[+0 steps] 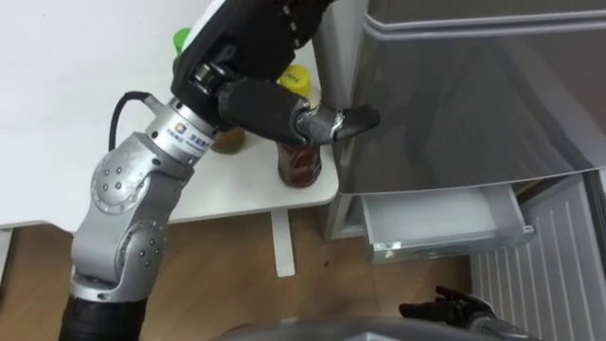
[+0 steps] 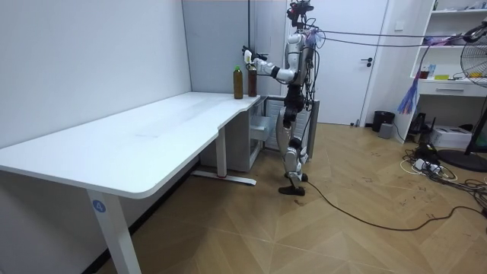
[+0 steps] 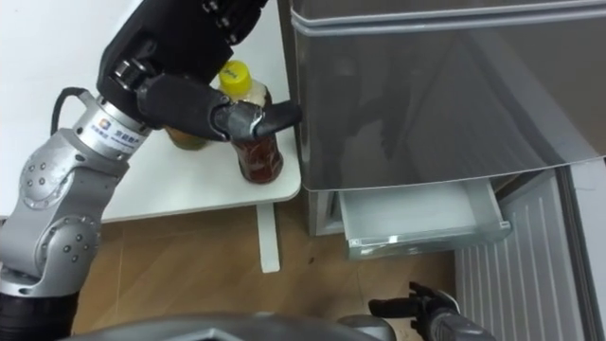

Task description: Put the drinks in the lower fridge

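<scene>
Two drink bottles stand at the white table's (image 1: 57, 114) corner beside the fridge (image 1: 454, 95). One holds a red-brown drink (image 1: 301, 163) under a yellow cap; the other (image 1: 229, 140) is brownish with a green cap and mostly hidden by my arm. My left hand (image 1: 256, 95) hovers over them, its thumb stretched toward the fridge just above the red-brown bottle, and grips nothing. The room view shows both bottles (image 2: 238, 82) on the table under that raised hand (image 2: 255, 59). My right hand (image 1: 445, 308) hangs low at the bottom edge, fingers relaxed.
The fridge's lower drawer (image 1: 445, 223) is pulled out, pale and with nothing visible inside. A white ribbed panel (image 1: 540, 265) stands to its right. The table leg (image 1: 282, 242) rises from the wooden floor just left of the fridge.
</scene>
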